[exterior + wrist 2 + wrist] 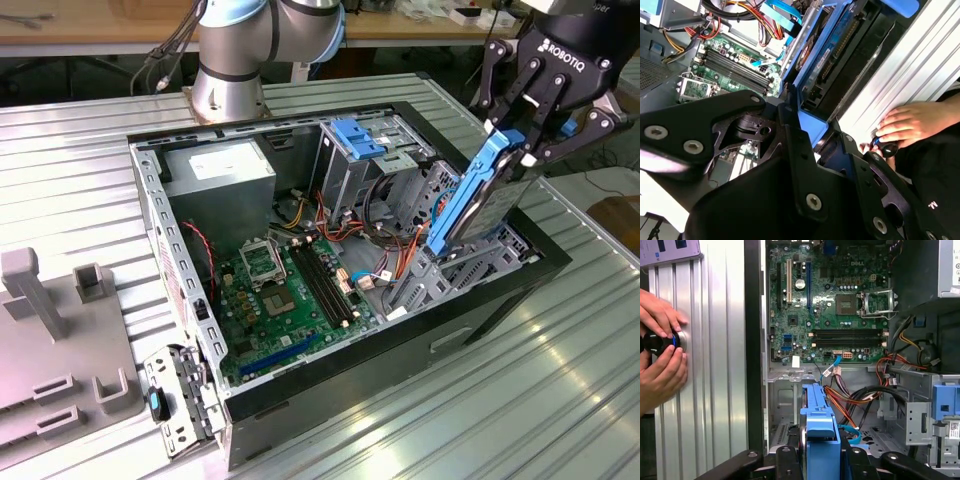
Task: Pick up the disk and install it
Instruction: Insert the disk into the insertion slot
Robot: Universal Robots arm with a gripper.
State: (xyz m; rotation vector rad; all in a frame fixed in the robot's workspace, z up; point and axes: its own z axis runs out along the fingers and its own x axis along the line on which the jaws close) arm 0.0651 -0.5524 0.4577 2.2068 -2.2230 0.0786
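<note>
The disk, pinched in the gripper, leans at the case's three o'clock, exterior view; we advise squaring it to the bay.

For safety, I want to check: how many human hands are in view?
2. Both are on the metal table beside the case, around a black knob: one hand and the other hand on opposite sides of it.
</note>
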